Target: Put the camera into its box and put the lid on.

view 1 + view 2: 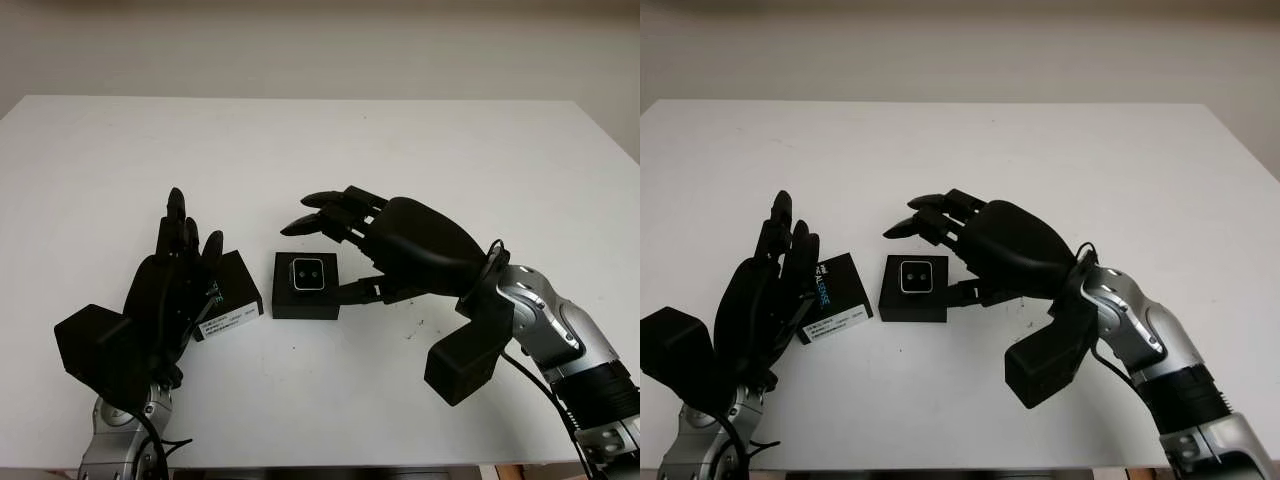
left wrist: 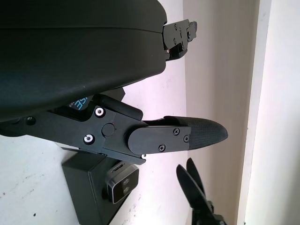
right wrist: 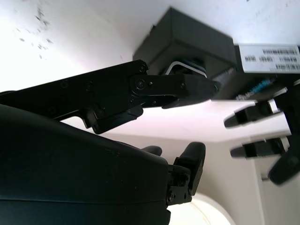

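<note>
The small silver camera (image 1: 307, 274) sits inside the open black box (image 1: 305, 300) at the middle of the white table (image 1: 320, 150). The black lid (image 1: 232, 296), with a white label, lies just left of the box, its left part under my left hand (image 1: 190, 235). That hand is open and hovers over the lid. My right hand (image 1: 330, 250) is open at the box's right side, fingers arched above the far edge, thumb beside the right wall. The right wrist view shows the camera (image 3: 190, 65), the box (image 3: 187, 42) and the lid's label (image 3: 269, 56).
The table's far edge meets a pale wall (image 1: 320, 40). Bare tabletop lies behind and to the right of the box. Both forearms come in over the table's near edge.
</note>
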{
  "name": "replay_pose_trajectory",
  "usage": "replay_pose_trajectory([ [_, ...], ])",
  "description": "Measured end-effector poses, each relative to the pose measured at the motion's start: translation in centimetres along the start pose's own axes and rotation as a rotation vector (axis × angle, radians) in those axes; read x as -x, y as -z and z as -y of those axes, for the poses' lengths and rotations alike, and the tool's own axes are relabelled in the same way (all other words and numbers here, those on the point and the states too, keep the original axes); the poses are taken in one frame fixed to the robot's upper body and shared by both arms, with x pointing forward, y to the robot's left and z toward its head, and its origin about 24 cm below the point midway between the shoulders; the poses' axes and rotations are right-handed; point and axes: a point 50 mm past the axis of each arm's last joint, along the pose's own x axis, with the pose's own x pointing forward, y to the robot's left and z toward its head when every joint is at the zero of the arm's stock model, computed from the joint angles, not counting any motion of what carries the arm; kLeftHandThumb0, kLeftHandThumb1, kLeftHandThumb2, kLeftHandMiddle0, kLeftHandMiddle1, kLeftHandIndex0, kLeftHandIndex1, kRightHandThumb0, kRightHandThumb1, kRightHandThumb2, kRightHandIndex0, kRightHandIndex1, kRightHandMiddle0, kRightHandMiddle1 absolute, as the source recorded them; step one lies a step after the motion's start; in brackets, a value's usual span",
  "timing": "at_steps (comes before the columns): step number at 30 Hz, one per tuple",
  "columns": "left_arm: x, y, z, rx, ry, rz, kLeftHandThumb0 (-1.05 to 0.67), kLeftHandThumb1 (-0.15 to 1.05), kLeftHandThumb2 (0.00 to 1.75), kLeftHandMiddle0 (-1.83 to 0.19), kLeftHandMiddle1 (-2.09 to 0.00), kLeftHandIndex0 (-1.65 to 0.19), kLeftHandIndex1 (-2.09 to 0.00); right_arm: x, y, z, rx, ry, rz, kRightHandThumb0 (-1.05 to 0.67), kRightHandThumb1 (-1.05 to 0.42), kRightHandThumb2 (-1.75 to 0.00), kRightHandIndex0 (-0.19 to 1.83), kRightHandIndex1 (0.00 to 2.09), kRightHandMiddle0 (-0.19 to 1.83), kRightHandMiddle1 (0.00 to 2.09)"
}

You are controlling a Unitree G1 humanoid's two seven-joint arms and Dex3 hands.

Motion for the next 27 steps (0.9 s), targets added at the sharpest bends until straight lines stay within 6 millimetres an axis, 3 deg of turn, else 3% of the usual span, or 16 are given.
replay_pose_trajectory([
  [27,0.0,-0.2,0.0,-0.003,-0.014,0.001,-0.68,1.05,0.41,0.19,0.00,0.19,0.00,-0.1,0.2,-1.3,0.037,-0.136,-0.001,-0.73,-1.05,-0.46,0.10,0.10,0.01,0.40],
])
